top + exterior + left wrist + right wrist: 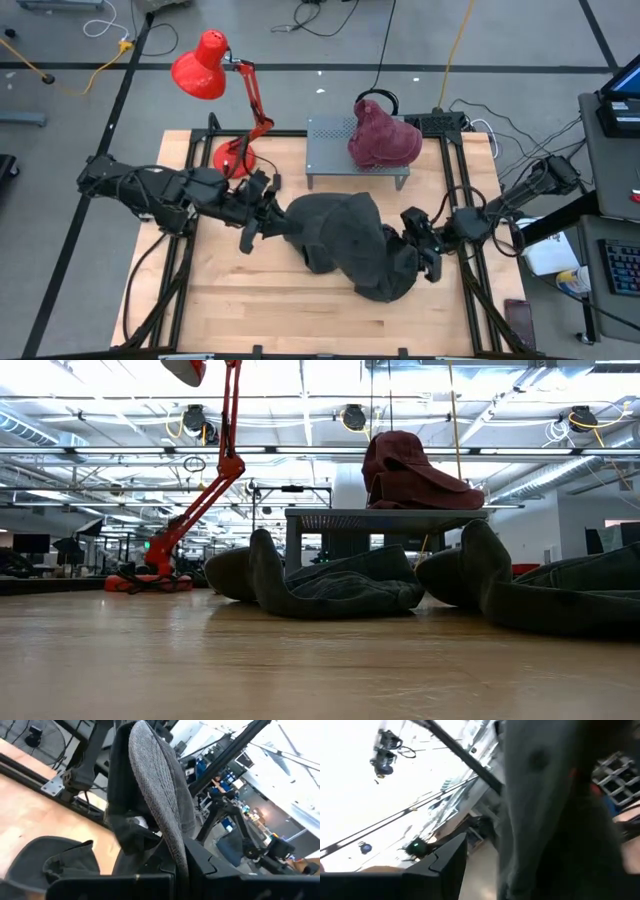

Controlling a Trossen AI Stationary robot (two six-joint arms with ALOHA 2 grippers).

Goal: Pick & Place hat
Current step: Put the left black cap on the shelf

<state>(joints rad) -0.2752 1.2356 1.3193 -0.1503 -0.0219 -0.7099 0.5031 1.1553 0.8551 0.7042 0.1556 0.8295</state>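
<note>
A big, floppy dark grey hat (345, 240) sags between my two grippers at the table's middle. Its lower folds (330, 585) hang above the tabletop. My left gripper (272, 222) is shut on the hat's left edge. My right gripper (425, 250) is at the hat's right edge, and cloth fills the right half of its wrist view. A maroon hat (383, 140) sits on a grey perforated stand (330, 150) at the far middle of the table, away from both grippers. My left gripper pinches the hat's left rim (165, 845) between its two fingers, coming in level from the table's left. The rim stands upright out of the fingers, and the hat's lower part (50, 862) hangs above the table. My right gripper has the hat's right edge (530, 820) between its fingers, coming from the table's right and tilted slightly upward. The cloth covers one finger and hides the place of contact. The other finger (445, 865) shows beside it. That end hangs above the table (540, 600).
A red desk lamp (215, 75) stands at the far left, its base (235, 158) on the table. Black frame rails run along the table's left and right sides. Bare wood lies along the near edge (300, 320). Cables and a keyboard lie off the table to the right.
</note>
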